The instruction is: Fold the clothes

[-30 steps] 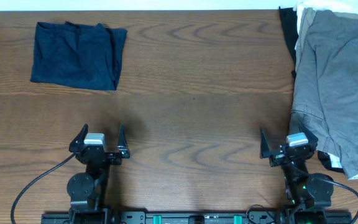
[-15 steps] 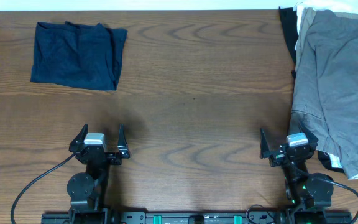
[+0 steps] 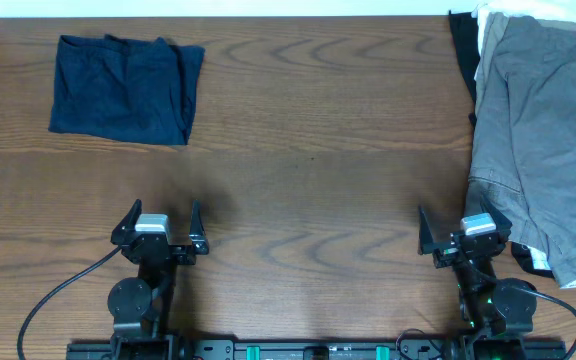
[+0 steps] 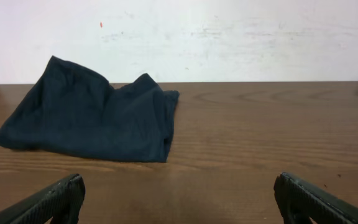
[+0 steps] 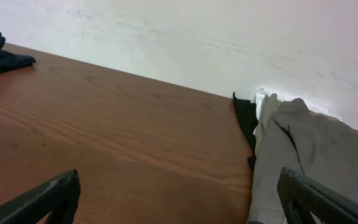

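A folded dark navy garment lies at the table's far left; it also shows in the left wrist view. A pile of unfolded clothes, with a grey garment on top of black and white pieces, lies along the right edge and shows in the right wrist view. My left gripper is open and empty near the front edge, well short of the navy garment; its fingers show in the left wrist view. My right gripper is open and empty, right beside the grey garment's lower left corner.
The brown wooden table runs between the two garments. A white wall stands behind the far edge. Black cables trail from the grippers at the front.
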